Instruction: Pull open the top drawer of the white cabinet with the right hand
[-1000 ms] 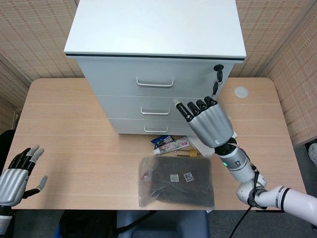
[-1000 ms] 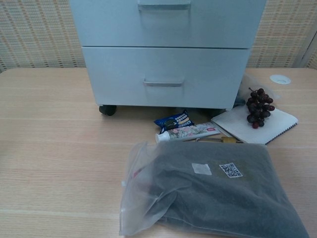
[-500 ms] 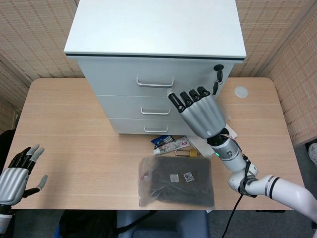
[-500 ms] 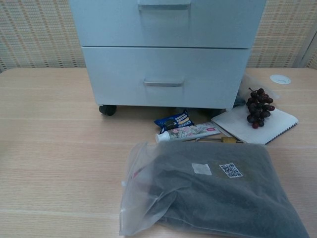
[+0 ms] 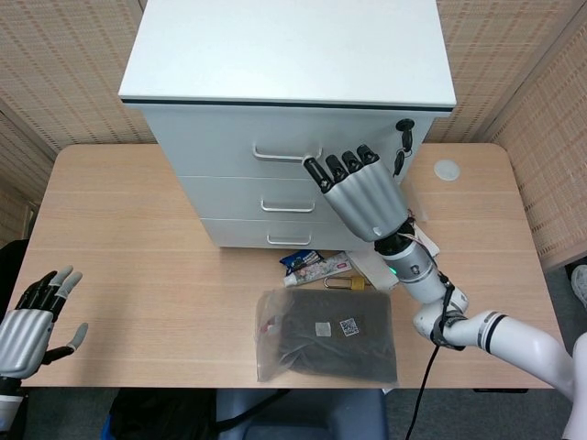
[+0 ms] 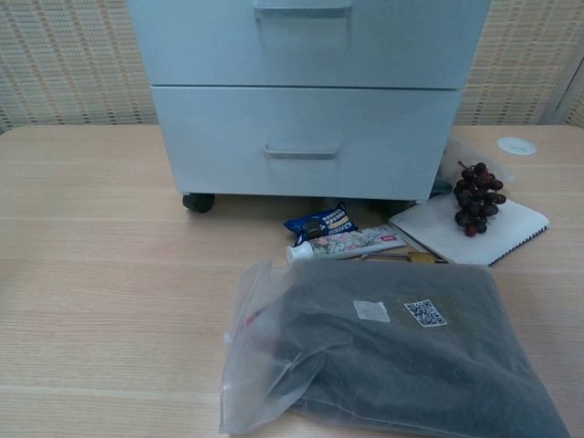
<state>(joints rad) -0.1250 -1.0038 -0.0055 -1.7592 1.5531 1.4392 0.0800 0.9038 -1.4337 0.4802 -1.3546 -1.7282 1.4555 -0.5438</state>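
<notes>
Since a second ago the right hand (image 5: 362, 194) has climbed toward the top drawer (image 5: 284, 147) of the white cabinet (image 5: 289, 119), fingers partly curled, holding nothing. Risk: fingertips slip past the handle (image 5: 287, 152) or snag the keys (image 5: 400, 147). Left hand (image 5: 32, 325) rests open at the bench (image 5: 128, 266) edge.

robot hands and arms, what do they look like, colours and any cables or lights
Both hands, right hand and left hand, have silver-grey ribbed metal backs and black fingers; the left's fingers have grey tips. The right wrist is a silver cylinder with a small green light. Its forearm is white with a black band, and a black cable loops beside it.
</notes>
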